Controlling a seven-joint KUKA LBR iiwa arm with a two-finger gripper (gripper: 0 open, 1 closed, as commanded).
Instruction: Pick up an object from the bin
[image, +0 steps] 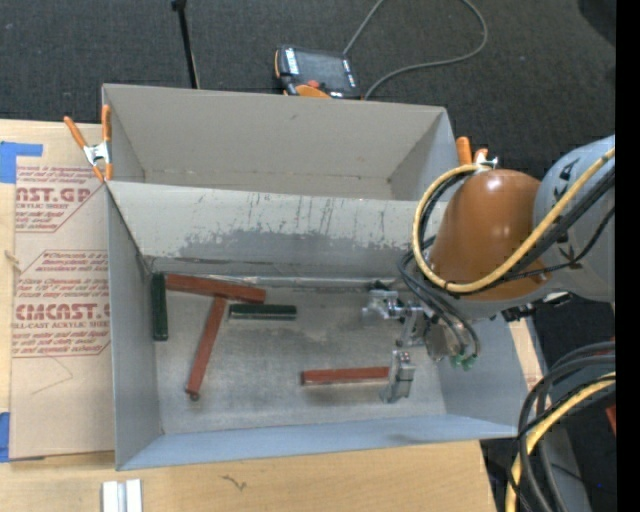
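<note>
We find the pincer low in the bin, at the right end of a short red-brown bar. This bar lies flat on the bin floor near the front wall and runs left to right. It is the thing nearest the pincer and we take it as the likely pick, but we cannot say it is gripped. The metal tip meets or overlaps the bar's right end, and we cannot tell whether it touches the bar or stands just above it. Nor can we tell whether the pincer is spread or pressed together.

What worries us most is where it stands along the bar. A grip at the very end would, in our judgement, let the long free part droop or twist out once lifted. The bar is also thin and flat against the floor, so a close that comes too high would pass over it. One that lands to a side would shove it away instead. The bin's right wall is near, which leaves little room to correct.

The rest lies well apart to the left: a long red-brown bar, a slanting red-brown bar, a dark green bar by the left wall and a smaller green bar, none likely to interfere
</note>
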